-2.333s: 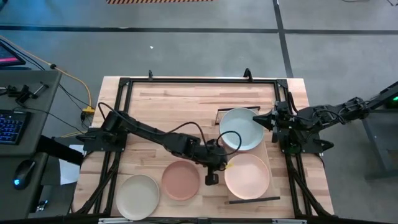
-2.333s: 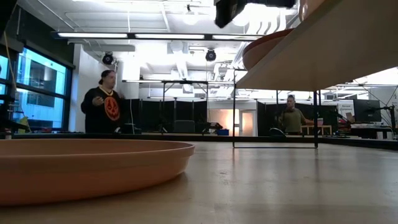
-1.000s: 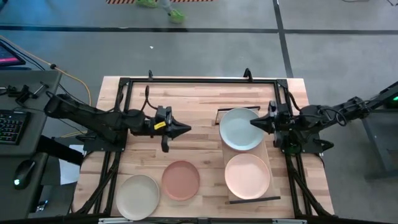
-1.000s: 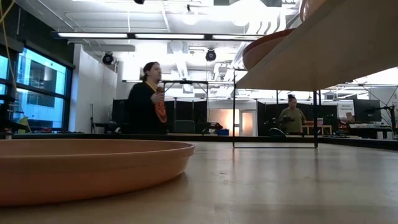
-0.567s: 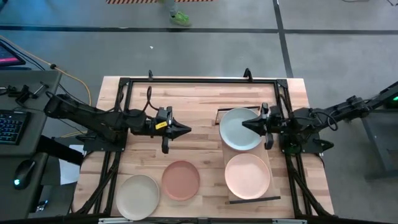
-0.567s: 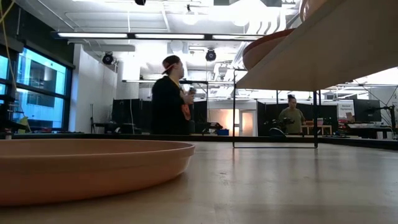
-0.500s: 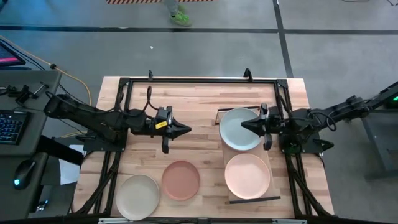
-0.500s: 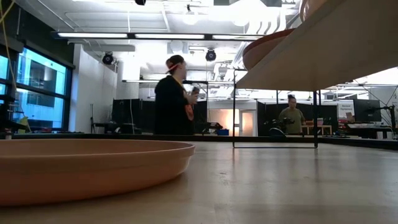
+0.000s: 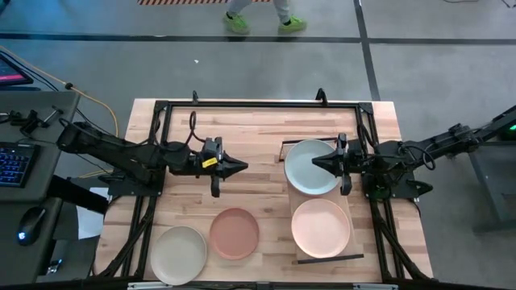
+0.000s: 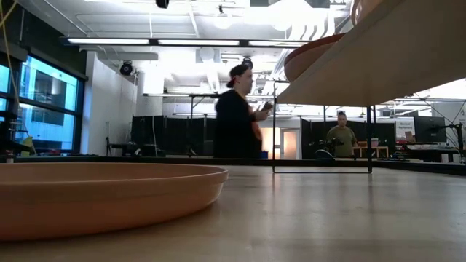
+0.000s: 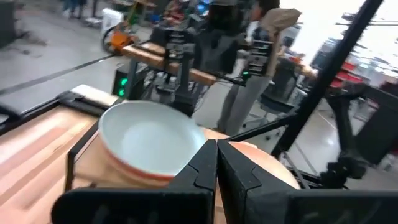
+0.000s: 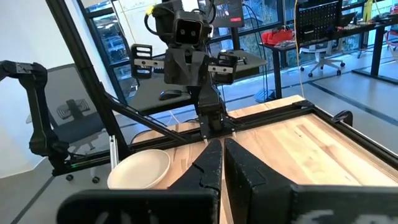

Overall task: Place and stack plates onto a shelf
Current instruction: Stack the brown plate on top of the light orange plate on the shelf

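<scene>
This is a robotics lab in a big open hall: a bare grey concrete floor [image 9: 266, 68] marked with dark tape lines, a black metal frame [image 9: 258, 105] bolted round the light-wood tabletop [image 9: 258, 133], a desk with a backlit keyboard [image 9: 14, 163], ceiling strip lights [image 10: 167, 41], and office chairs [image 12: 320, 31] beyond.

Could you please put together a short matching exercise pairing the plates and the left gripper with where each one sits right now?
Things:
1. pale blue-grey plate
2. peach plate
3. terracotta plate
4. left gripper

Places:
A. on the tabletop, beside the sage-cream plate
B. far end of the shelf
C. over bare tabletop, mid-table
D. near end of the shelf

Pairs: 1-B, 2-D, 3-A, 4-C
</scene>
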Available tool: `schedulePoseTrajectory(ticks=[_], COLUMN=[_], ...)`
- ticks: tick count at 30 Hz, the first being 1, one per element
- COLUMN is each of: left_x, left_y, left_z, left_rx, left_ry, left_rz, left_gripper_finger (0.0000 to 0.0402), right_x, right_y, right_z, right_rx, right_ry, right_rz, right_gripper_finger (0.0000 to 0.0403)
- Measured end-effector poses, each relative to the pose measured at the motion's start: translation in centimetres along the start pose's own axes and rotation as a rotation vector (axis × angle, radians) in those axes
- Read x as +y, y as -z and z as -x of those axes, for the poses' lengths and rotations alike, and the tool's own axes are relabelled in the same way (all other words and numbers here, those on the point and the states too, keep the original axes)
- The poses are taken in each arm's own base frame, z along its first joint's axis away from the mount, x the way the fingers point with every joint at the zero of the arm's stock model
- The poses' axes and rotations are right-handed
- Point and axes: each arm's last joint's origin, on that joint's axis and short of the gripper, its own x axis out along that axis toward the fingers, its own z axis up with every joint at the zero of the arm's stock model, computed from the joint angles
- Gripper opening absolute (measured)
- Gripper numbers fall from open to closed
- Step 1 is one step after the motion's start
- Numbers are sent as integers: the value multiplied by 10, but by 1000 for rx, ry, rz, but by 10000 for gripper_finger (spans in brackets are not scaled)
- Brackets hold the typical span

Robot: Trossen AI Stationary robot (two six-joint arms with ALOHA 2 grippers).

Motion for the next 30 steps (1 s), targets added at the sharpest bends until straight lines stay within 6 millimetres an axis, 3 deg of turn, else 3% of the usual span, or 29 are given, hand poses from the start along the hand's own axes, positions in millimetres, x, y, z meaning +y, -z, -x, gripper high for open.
schedulePoseTrajectory(ticks=[9, 14, 19, 24, 30], left_x=[8, 9, -3, -19, -25], left_y=[19, 39, 67, 102, 131], left_z=[2, 9, 9, 2, -3], left_rx=[180, 382, 563, 756, 978], left_ry=[-110, -153, -158, -130, -261], left_rz=[93, 181, 230, 242, 119], left_gripper_finger=[56, 111, 150, 158, 158], right_x=[0, 0, -1, -1, -1], right_y=[1, 1, 3, 3, 2], right_z=[0, 0, 0, 0, 0], right_rx=[7, 15, 32, 29, 20], right_ry=[1, 3, 8, 7, 5], right_rz=[4, 7, 14, 11, 7], right_gripper_finger=[0, 0, 0, 0, 0])
